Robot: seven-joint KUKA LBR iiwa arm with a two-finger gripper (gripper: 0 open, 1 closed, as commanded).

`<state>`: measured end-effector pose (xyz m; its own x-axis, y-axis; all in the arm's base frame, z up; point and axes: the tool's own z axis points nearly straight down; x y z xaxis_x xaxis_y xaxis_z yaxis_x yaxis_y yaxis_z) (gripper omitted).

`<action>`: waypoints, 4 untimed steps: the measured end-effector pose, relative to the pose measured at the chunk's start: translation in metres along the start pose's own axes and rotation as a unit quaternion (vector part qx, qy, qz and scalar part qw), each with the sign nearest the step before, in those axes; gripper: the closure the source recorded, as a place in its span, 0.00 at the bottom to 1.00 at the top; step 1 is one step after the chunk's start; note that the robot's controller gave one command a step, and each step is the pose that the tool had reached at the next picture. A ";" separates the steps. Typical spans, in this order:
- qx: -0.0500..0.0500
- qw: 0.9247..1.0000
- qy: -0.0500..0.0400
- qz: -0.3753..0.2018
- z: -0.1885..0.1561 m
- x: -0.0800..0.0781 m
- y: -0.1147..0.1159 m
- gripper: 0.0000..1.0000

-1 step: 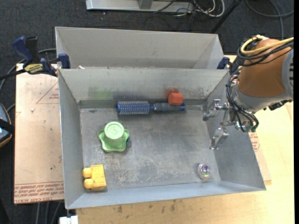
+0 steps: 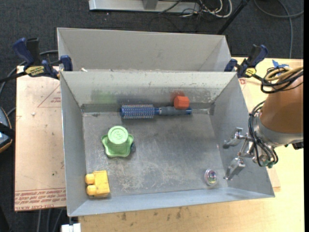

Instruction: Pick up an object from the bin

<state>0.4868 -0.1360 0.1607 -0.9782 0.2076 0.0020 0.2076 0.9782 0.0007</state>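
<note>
My gripper (image 2: pixel 231 156) hangs at the bin's right side with its two metal fingers spread apart, open, and nothing between them. A small shiny round ball (image 2: pixel 211 177) lies on the floor just left of the lower fingertip, near the front right corner. A blue hairbrush (image 2: pixel 149 111) lies along the back wall, and a small orange-red block (image 2: pixel 181 102) sits by its handle.
A green round cup-like toy (image 2: pixel 118 141) stands left of the middle. A yellow toy block (image 2: pixel 98 184) lies in the front left corner. The arm with its orange cover and cables comes in over the right rim.
</note>
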 end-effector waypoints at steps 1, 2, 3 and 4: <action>0.000 0.986 -0.003 -0.166 0.082 -0.007 -0.004 0.00; 0.003 0.926 -0.013 -0.378 0.082 0.004 0.026 0.00; 0.002 0.926 -0.005 -0.378 0.083 0.007 0.026 1.00; 0.002 0.888 -0.006 -0.460 -0.064 0.010 0.040 1.00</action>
